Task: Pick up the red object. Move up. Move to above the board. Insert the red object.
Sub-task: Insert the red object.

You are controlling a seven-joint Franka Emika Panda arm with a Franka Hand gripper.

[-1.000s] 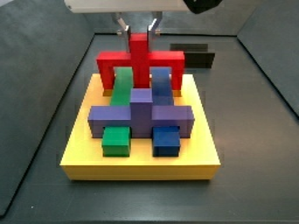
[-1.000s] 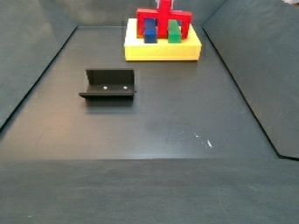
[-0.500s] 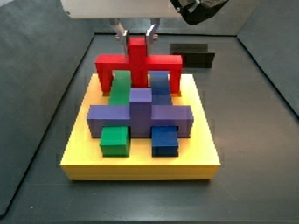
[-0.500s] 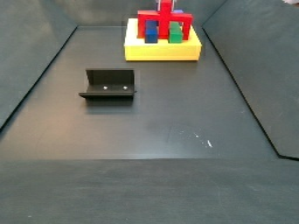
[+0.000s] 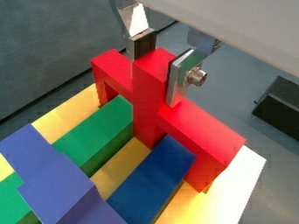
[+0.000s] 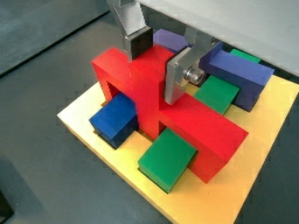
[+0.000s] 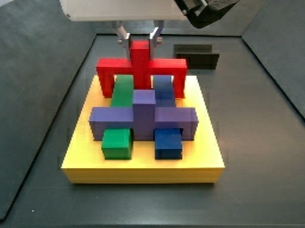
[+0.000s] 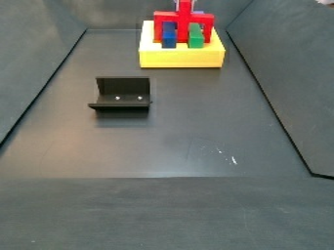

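Note:
The red object stands upright at the far end of the yellow board. Its two legs straddle a green block and a blue block, with the feet down at the board's surface. My gripper comes down from above and is shut on the top of the red stem. In both wrist views the dark pad and the silver plate finger lie against opposite faces of the stem. In a side view the red object shows on the board at the far end of the floor.
A purple cross-shaped block sits mid-board, with the ends of the long green and blue blocks sticking out in front of it. The dark fixture stands on the grey floor away from the board. Sloping grey walls enclose the floor.
My gripper and the red object have come down a little, so the legs now reach lower beside the green and blue blocks.

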